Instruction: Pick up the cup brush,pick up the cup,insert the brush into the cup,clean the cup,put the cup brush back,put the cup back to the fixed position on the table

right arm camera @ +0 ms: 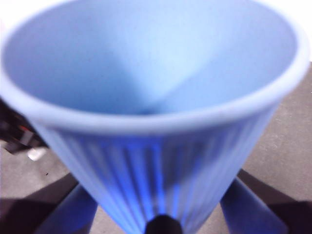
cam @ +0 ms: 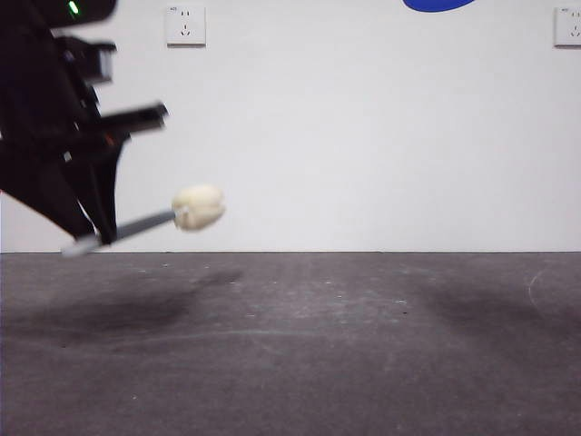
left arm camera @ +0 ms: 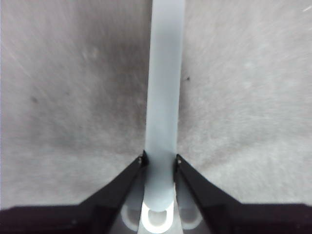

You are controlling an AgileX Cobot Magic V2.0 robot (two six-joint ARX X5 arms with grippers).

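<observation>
White wall (cam: 363, 136) with two sockets stands behind the grey table (cam: 318, 345). On the left of the front view a big black arm reaches down, and its left gripper (cam: 95, 238) holds the brush (cam: 136, 227) up in the air above the table. Only this view shows the cream sponge head (cam: 198, 207), puffy and round, pointing right. The left wrist view shows just the pale grey handle (left arm camera: 163, 97) pinched tight between the two jaws, with its whitish loop (left arm camera: 157, 220) behind them. The right wrist view alone shows the whole cup (right arm camera: 156, 122), blue and ribbed, squeezed in the right gripper (right arm camera: 161, 214). The front view shows just a blue bit (cam: 438, 4) at its top edge.
</observation>
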